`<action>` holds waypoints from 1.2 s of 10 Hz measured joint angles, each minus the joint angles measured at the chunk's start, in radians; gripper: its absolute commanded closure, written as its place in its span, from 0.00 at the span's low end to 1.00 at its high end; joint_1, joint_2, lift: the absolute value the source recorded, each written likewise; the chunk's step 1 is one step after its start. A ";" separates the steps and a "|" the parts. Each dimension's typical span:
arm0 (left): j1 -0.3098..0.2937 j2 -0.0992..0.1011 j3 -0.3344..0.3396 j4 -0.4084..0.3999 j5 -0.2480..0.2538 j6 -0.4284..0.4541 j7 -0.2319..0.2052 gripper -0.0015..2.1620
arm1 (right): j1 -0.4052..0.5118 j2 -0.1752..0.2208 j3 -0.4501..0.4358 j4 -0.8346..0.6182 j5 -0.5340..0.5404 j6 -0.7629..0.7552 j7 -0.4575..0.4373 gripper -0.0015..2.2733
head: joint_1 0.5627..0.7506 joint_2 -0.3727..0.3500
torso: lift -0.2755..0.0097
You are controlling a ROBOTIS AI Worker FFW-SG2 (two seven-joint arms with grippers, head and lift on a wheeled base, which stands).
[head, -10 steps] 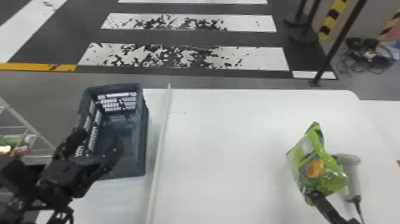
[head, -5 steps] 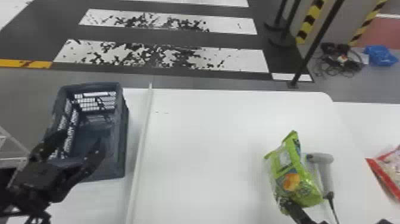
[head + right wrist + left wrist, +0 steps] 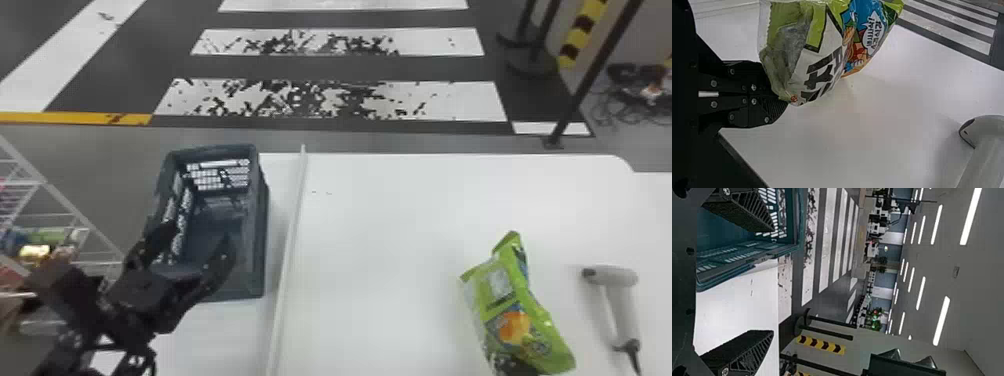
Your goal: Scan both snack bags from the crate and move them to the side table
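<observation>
Can't fully see the crate point(image 3: 260, 225) behind the left gripper point(image 3: 199, 236), nor one fingertip of the right gripper point(image 3: 506, 364) behind the snack bag point(image 3: 520, 325). Beyond that gripper, lose part of the scanner point(image 3: 985, 150) at its wrist view's edge. Can't identify blurred goods point(image 3: 36, 251) left of the left gripper.

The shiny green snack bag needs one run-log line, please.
right hand: shut on bag | left hand: open near blue-grey plastic crate

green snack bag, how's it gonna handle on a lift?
Probably light and floppy: the green snack bag is a creased film pouch. It may swing or twist, since the right gripper pinches just one end. The glossy film could slip.
</observation>
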 measured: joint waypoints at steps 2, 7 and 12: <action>-0.003 0.002 0.000 0.001 -0.002 -0.002 0.001 0.03 | 0.001 0.000 0.003 -0.020 0.005 0.013 -0.053 0.00 | 0.70 0.64 | 0.86; -0.001 0.001 0.000 0.002 -0.002 -0.014 -0.001 0.03 | -0.001 0.000 0.008 -0.030 0.004 0.016 -0.071 0.04 | 0.70 0.65 | 0.86; -0.003 -0.002 0.011 0.001 -0.002 -0.023 0.002 0.03 | -0.031 0.000 -0.008 -0.100 0.251 -0.011 0.113 0.05 | 0.70 0.60 | 0.86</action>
